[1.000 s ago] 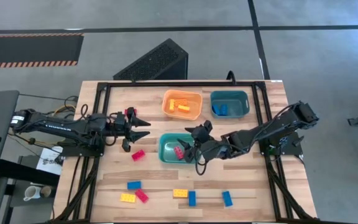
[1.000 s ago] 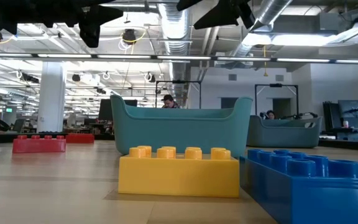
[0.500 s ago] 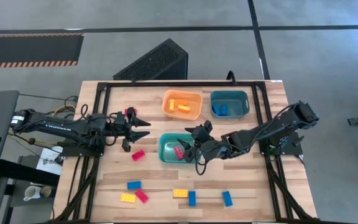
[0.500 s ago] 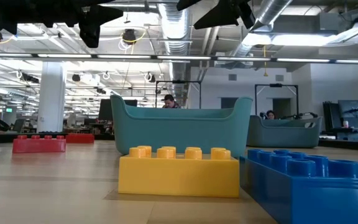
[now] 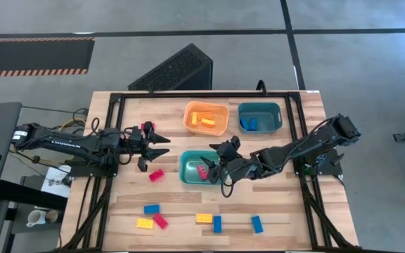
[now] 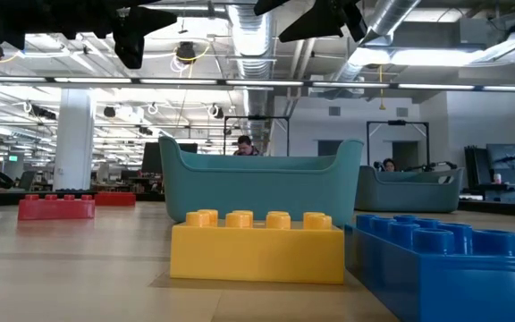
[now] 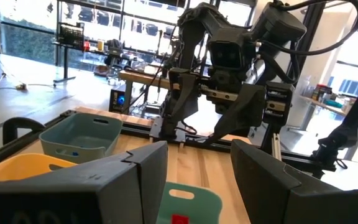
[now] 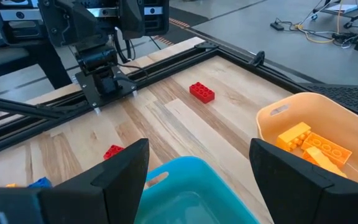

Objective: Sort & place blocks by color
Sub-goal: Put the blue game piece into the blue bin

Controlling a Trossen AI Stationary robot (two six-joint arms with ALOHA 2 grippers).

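High view: the left claw [image 5: 162,146], fingers spread and empty, hovers over the wooden surface [image 5: 280,211] near a red brick [image 5: 157,175], while the right claw [image 5: 220,166], likewise spread and empty, hangs over the near teal bin [image 5: 188,171] holding a red brick [image 5: 201,169]; yellow bricks [image 5: 204,121] lie in the orange bin [image 5: 220,112], blue bricks [image 5: 250,124] in the far teal bin [image 5: 276,109], and loose bricks [image 5: 216,223] lie along the front edge. Low view: a yellow brick [image 6: 257,246] and a blue brick [image 6: 445,264] stand before the teal bin. Wrist views: each claw's fingers [image 7: 266,180] stand apart, nothing between them.
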